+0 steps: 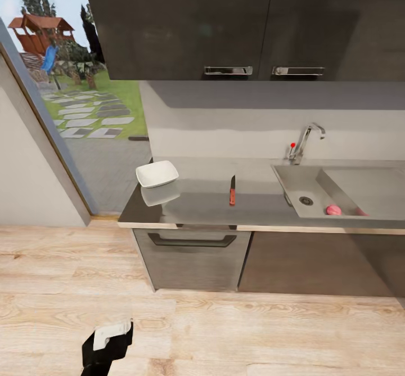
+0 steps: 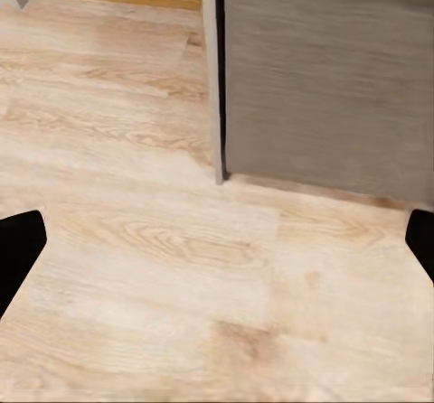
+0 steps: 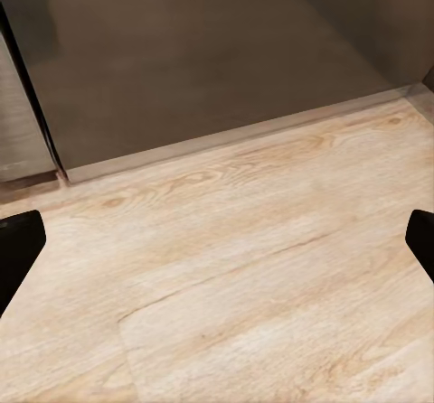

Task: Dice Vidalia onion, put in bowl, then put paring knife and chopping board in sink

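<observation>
While well back from the surface [image 1: 202, 207] edge, wide bare wooden floor [image 1: 225, 331] ahead; left claw [image 2: 217, 240] and right claw [image 3: 217, 240] low, spread open.

**Kitchen count**

On the countertop [image 1: 264, 196]: one white bowl [image 1: 157, 174], one paring knife [image 1: 232, 189]. One sink [image 1: 315, 193] at right, with one tap [image 1: 304, 142] and one Vidalia onion [image 1: 333, 210] inside. Two wall cabinet handles [image 1: 228, 70] above. One dishwasher-style handle [image 1: 192, 241] below. Two black gripper fingers [image 2: 18, 249] apiece in both wrist views.
</observation>
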Available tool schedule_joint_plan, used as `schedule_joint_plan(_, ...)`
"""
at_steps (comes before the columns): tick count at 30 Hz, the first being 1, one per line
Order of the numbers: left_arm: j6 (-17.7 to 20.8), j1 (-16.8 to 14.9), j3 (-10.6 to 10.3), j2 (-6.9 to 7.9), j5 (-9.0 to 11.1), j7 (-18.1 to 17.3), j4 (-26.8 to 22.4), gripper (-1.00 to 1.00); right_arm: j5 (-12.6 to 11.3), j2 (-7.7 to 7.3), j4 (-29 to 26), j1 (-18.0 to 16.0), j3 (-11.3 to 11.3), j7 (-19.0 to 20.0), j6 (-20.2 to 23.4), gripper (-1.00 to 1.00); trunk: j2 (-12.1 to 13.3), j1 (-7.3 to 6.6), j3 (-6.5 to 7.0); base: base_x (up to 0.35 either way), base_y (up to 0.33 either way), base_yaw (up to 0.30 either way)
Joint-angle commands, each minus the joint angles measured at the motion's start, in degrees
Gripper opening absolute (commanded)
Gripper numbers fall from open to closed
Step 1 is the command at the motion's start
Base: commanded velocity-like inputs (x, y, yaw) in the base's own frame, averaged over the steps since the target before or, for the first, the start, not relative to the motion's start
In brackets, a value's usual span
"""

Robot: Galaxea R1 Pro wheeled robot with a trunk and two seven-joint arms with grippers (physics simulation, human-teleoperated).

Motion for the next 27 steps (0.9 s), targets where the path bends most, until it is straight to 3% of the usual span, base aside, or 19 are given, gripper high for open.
schedule_joint_plan(1,0.35,0.03,-0.01,0.23,-0.64,0.07,2.92,1.00,-0.51,0.04,0.01,-0.03,-0.03,0.39,-0.27,1.00,-0.11,0.03,-0.10,0.000,0.000,0.000)
schedule_joint_plan(6,0.03,0.09,-0.06,1.40,-0.97,-0.21,16.90,1.00,-0.47,0.29,0.01,-0.03,0.08,0.51,-0.27,1.00,-0.11,0.03,-0.10,0.000,0.000,0.000)
schedule_joint_plan(15,-0.12,0.12,0.11,2.42,-1.00,-0.27,24.60,1.00,-0.23,0.09,-1.81,-0.03,-0.15,0.46,-0.27,1.00,-0.11,0.03,-0.10,0.000,0.000,0.000)
schedule_joint_plan(19,-2.03,0.12,-0.08,2.44,-1.02,-0.30,27.14,1.00,0.55,0.05,-8.96,-0.03,-0.16,0.25,-0.27,1.00,-0.11,0.03,-0.10,0.000,0.000,0.000)
schedule_joint_plan(21,-2.90,0.13,-0.39,2.44,-1.02,-0.32,27.61,1.00,1.16,0.03,-11.63,-0.03,-0.15,0.21,1.90,1.00,-0.11,0.03,-0.10,0.000,0.000,0.000)
schedule_joint_plan(23,-4.06,0.11,-1.21,2.48,-1.02,-0.31,28.37,1.00,3.12,0.04,-17.12,-0.03,-0.09,0.08,7.72,1.00,-0.11,0.03,-0.10,0.000,0.000,0.000)
schedule_joint_plan(27,-4.67,0.12,-1.77,2.51,-1.01,-0.31,28.81,1.00,6.93,0.24,-24.37,-0.03,-0.03,-0.16,13.48,1.00,-0.11,0.03,-0.10,0.000,0.000,0.000)
